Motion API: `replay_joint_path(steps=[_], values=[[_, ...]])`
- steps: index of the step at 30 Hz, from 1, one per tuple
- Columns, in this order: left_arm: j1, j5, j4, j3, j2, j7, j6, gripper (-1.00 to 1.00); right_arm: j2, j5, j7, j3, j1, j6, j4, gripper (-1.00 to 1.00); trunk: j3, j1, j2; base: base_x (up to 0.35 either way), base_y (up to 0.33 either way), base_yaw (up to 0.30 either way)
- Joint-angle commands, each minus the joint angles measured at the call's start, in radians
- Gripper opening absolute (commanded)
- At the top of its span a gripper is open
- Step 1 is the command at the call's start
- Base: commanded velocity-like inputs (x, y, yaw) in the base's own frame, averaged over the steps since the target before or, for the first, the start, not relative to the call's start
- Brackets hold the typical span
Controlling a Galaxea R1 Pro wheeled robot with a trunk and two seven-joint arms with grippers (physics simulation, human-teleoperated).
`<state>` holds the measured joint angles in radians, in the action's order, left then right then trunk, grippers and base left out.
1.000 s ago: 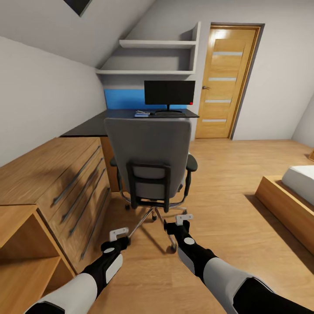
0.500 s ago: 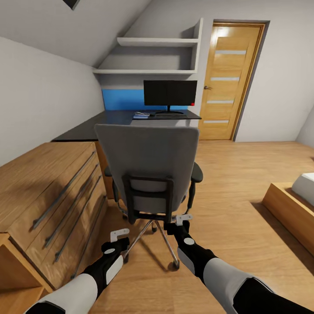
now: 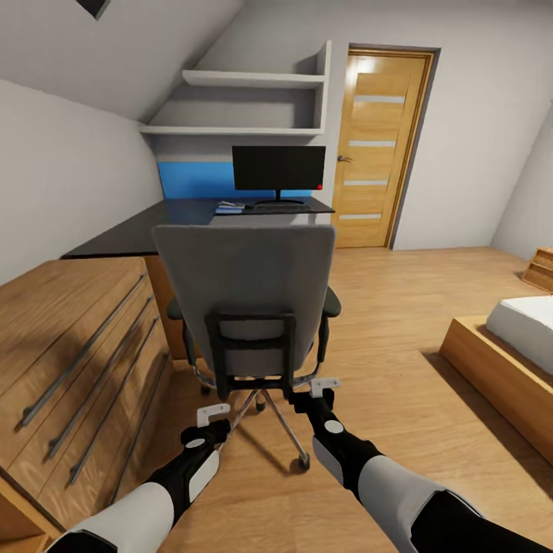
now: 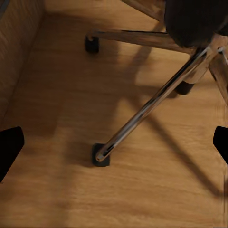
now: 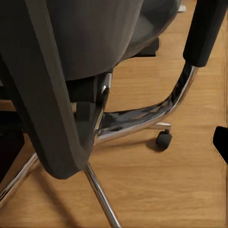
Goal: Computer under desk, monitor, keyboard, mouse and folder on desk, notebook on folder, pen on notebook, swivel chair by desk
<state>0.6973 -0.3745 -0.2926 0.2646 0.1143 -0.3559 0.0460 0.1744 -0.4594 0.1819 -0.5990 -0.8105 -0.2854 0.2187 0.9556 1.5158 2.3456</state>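
Your two pincers sit low in front of you in the head view, left pincer (image 3: pixel 212 415) and right pincer (image 3: pixel 325 384), both just behind the swivel chair (image 3: pixel 246 288). Going by the wrist views, both have their fingers spread wide with nothing between them: dark fingertips (image 4: pixel 9 147) show at the far edges of the left wrist shot.

That left wrist camera gives you what the head view can't: a chrome leg of the star base (image 4: pixel 156 102) running across the wooden floor (image 4: pixel 57 95) to a black caster (image 4: pixel 99 156). The right wrist camera sits right up against the chair's black back frame (image 5: pixel 42 109), with the curved chrome armrest support (image 5: pixel 175 102) and another caster (image 5: pixel 164 139) behind it.

Compared to a second ago, the chair looks bigger and the whole room has slid sideways, so that's your camera moving closer, not the furniture. The pincers sit in much the same spot in the picture.

Left of the chair is the light wooden cabinet (image 3: pixel 69 322). Past the chair is the black tabletop (image 3: pixel 153 223), with the monitor (image 3: pixel 278 167) near its far right corner. Something small and bluish (image 3: pixel 229 206) lies just left of the monitor's foot, too small to identify. No readable writing anywhere.
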Motion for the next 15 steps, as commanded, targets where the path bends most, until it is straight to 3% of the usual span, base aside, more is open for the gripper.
replay_joint_path(steps=[1,5,8,9,15], values=[[0.001,-0.010,0.000,0.008,0.006,-0.006,0.005,1.00,0.000,-0.007,0.005,-0.008,-0.001,-0.003,-0.001,1.00,0.000,0.000,0.000,0.000,0.000,-0.129],[0.001,-0.010,-0.002,0.013,0.020,-0.006,0.007,1.00,0.000,-0.007,0.004,-0.009,-0.001,-0.004,-0.003,1.00,-0.001,0.000,0.000,0.000,0.000,-0.055],[0.001,-0.010,-0.009,0.038,0.025,-0.008,0.007,1.00,0.000,-0.006,0.004,-0.010,-0.001,-0.004,-0.004,1.00,-0.001,0.000,0.000,0.000,0.000,-0.022],[0.001,-0.010,-0.031,0.057,0.028,-0.012,0.006,1.00,0.000,-0.006,0.004,-0.010,-0.001,-0.004,-0.005,1.00,-0.001,0.000,0.000,0.000,0.000,-0.007],[0.001,-0.010,-0.119,0.072,0.026,-0.018,0.002,1.00,0.000,-0.005,0.004,-0.011,-0.001,-0.004,-0.005,1.00,-0.001,0.000,0.000,0.000,0.000,-0.003]])
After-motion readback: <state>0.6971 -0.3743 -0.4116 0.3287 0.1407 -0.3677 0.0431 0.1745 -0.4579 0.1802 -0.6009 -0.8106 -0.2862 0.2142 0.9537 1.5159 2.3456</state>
